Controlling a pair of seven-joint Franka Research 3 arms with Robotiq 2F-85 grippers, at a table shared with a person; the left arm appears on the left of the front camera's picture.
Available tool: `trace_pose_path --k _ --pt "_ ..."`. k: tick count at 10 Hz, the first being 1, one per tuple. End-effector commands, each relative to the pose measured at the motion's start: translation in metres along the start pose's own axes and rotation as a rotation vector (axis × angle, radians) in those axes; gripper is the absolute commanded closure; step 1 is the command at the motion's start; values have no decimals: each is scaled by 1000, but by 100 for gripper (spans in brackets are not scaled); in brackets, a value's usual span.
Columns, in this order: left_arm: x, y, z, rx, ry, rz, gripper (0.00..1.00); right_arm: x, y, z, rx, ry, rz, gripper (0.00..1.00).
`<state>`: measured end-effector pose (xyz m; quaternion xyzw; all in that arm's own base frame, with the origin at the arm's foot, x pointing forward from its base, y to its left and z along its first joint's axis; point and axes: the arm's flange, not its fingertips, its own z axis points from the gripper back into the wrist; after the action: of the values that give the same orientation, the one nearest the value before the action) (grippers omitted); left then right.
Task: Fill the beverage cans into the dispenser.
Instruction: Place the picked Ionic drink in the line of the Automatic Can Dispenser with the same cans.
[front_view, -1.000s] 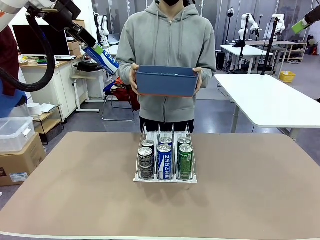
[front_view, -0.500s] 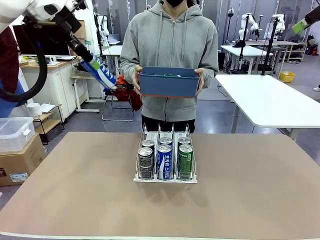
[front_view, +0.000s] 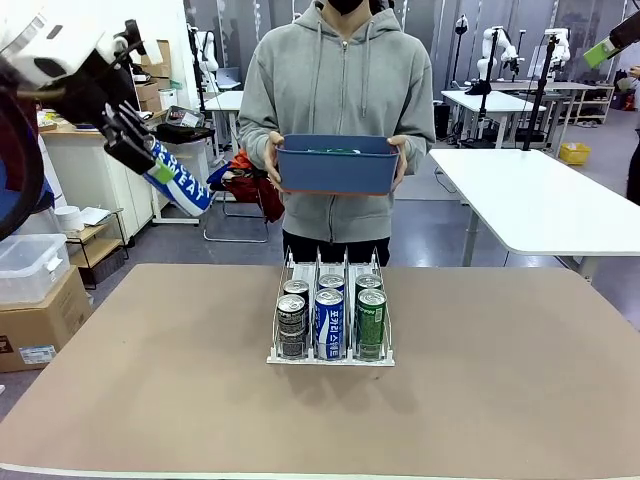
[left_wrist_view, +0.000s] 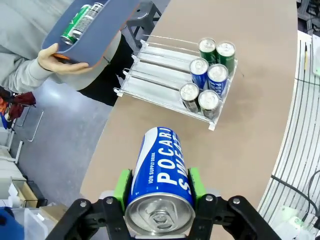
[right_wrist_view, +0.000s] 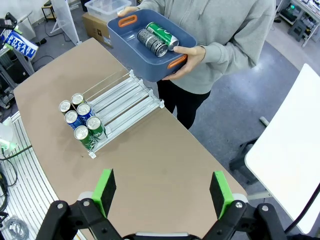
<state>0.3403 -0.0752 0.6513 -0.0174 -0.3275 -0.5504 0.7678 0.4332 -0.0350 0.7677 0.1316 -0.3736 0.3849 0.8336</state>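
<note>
My left gripper (front_view: 160, 168) hangs high off the table's far-left corner, shut on a blue-and-white beverage can (front_view: 182, 184) that tilts down to the right. In the left wrist view that can (left_wrist_view: 160, 170) sits between the green pads (left_wrist_view: 122, 186). The clear dispenser (front_view: 330, 358) stands mid-table with several cans at its front: dark grey (front_view: 292, 325), blue-and-white (front_view: 329, 322) and green (front_view: 371, 322). Its rear lanes (left_wrist_view: 152, 80) are bare. My right gripper (right_wrist_view: 164, 192) is open high above the table, holding nothing.
A person at the far side holds a blue tub (front_view: 335, 168) in both hands at chest height. A dark can (right_wrist_view: 152, 42) and a green can (right_wrist_view: 162, 34) lie in it. A white table (front_view: 540, 200) stands behind on the right, boxes (front_view: 35, 300) on the left.
My left gripper has carried the blue-and-white can left and downward, away from the tub. The person, the tub and the dispenser have stayed put.
</note>
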Motion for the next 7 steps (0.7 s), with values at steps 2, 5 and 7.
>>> trace_pose_path --k 2,5,7 --pt "-2 -20 -2 -41 -11 22 43 -1 0 1 0 0 -1 0" --pt "-3 -23 -3 -24 -5 -6 43 -1 0 1 0 0 -1 0" --pt "-3 -23 -3 -24 -5 -6 43 -1 0 1 0 0 -1 0"
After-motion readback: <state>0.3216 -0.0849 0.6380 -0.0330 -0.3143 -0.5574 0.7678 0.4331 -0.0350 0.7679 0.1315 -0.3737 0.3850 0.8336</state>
